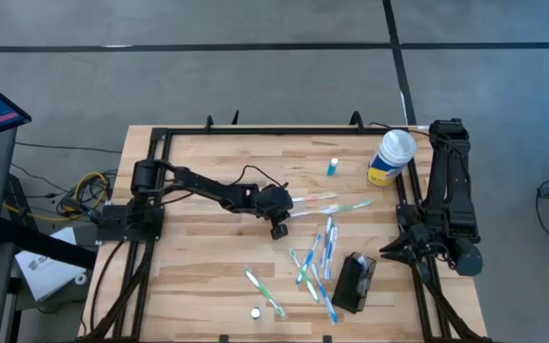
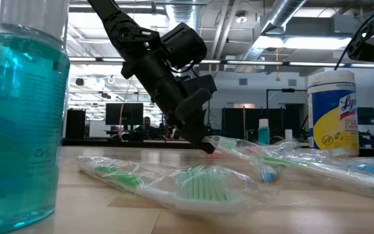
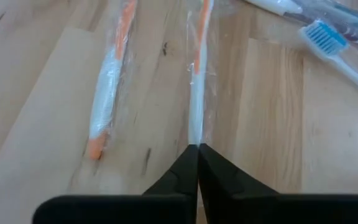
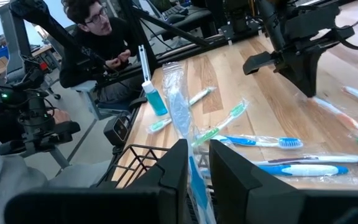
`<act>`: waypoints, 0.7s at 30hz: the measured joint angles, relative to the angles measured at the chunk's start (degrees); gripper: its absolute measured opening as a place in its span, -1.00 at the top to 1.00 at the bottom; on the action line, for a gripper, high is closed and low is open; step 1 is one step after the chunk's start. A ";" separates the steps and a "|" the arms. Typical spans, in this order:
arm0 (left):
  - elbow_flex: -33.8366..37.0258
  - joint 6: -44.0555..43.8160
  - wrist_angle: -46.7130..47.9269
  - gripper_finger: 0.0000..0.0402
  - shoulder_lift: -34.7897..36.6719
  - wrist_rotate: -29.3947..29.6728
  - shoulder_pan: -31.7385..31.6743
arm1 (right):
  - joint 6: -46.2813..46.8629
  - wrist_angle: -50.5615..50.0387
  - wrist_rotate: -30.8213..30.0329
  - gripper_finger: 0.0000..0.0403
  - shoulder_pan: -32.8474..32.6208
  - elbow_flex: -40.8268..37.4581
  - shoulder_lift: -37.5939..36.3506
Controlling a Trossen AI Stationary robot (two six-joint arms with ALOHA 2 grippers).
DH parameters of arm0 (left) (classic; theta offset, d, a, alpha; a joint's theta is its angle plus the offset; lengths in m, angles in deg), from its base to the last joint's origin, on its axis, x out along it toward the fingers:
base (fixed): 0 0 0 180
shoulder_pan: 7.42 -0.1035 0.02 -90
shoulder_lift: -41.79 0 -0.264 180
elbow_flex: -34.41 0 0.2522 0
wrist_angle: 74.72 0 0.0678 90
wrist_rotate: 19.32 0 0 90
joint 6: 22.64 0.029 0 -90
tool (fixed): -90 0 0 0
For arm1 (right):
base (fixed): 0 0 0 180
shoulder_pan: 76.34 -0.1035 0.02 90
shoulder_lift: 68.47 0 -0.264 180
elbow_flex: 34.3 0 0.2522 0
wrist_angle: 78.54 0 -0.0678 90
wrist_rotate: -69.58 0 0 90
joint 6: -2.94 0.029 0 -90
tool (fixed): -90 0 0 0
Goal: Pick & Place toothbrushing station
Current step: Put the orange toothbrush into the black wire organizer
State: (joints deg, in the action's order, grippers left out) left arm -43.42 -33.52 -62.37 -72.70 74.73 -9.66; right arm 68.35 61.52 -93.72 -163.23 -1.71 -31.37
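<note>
The left gripper (image 1: pixel 279 229) sits just left of centre in the high view, lowered to the table, with its fingers (image 3: pixel 194 171) clenched on the tip of an orange-and-white wrapped toothbrush (image 3: pixel 196 93); the wrist picture shows the two dark jaws pressed together with the wrapper's end pinched between them and the brush running straight away from the jaws. A second orange-and-white toothbrush (image 3: pixel 107 93) lies beside it, apart and nearly parallel. From this gripper, the toothbrushing station (image 1: pixel 353 283) lies toward the lower right of the high view, past a scatter of blue and green toothbrushes (image 1: pixel 315 262) between the two. The station's long axis runs roughly up and down the frame, tilted slightly to the right at its top. The right gripper (image 1: pixel 390 250) waits at the right edge of the table, close to the station; in its wrist picture a clear wrapped toothbrush (image 4: pixel 185 127) stands in the gap between its fingers, but that is in the station beyond them, and the gripper is empty. The right arm is the nearer to the station. The station appears as a small black rectangular holder with dark mesh-like sides, lying on the wooden table (image 1: pixel 198 276) below the yellow-and-blue wipes canister (image 1: pixel 390 157).
</note>
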 joint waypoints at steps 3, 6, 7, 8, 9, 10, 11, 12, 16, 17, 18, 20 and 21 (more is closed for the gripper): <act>0.12 0.02 0.52 1.00 0.61 0.11 0.00 | 0.00 -0.04 -0.02 0.71 0.08 0.00 0.00; 0.05 0.10 0.24 1.00 1.41 0.96 0.00 | -0.01 -0.04 0.00 0.71 0.02 0.00 0.00; 0.07 0.11 0.02 1.00 1.64 1.04 0.00 | -0.01 -0.03 0.00 0.71 0.02 0.00 -0.02; 0.05 0.11 -0.32 1.00 1.85 1.05 0.00 | -0.02 -0.02 -0.01 0.71 0.02 0.02 -0.01; 0.05 0.11 -0.05 1.00 2.19 1.10 0.00 | -0.02 -0.05 0.00 0.71 0.03 0.02 0.00; 0.05 0.11 -0.02 1.00 2.62 1.10 0.00 | -0.02 -0.06 -0.02 0.71 0.04 0.02 0.00; 0.05 0.11 -0.02 1.00 3.19 1.10 0.00 | -0.02 -0.04 0.00 0.71 0.02 0.02 0.00; 0.05 0.11 -0.18 1.00 3.83 1.14 0.02 | -0.04 -0.07 0.00 0.71 0.02 0.02 0.00; 0.05 0.26 -0.34 1.00 6.75 2.12 0.44 | -1.38 -0.02 -0.02 0.71 0.03 0.02 0.00; 0.05 0.40 -0.28 1.00 7.68 2.36 0.56 | -1.49 -0.02 -0.05 0.71 0.03 0.02 0.00; 0.05 0.42 -0.42 1.00 8.67 3.09 0.86 | -1.52 -0.02 -0.12 0.71 0.03 0.02 0.00; 0.02 0.85 -0.71 1.00 10.61 4.21 1.36 | -1.55 -0.02 -0.20 0.71 0.05 0.02 0.00; 0.00 1.53 -0.63 1.00 11.50 4.72 1.73 | -1.55 -0.02 -0.20 0.71 0.05 0.02 0.00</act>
State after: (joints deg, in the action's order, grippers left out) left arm -43.42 -31.99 -63.00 -61.20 79.45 -7.93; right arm 66.79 61.50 -93.92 -163.17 -1.68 -31.37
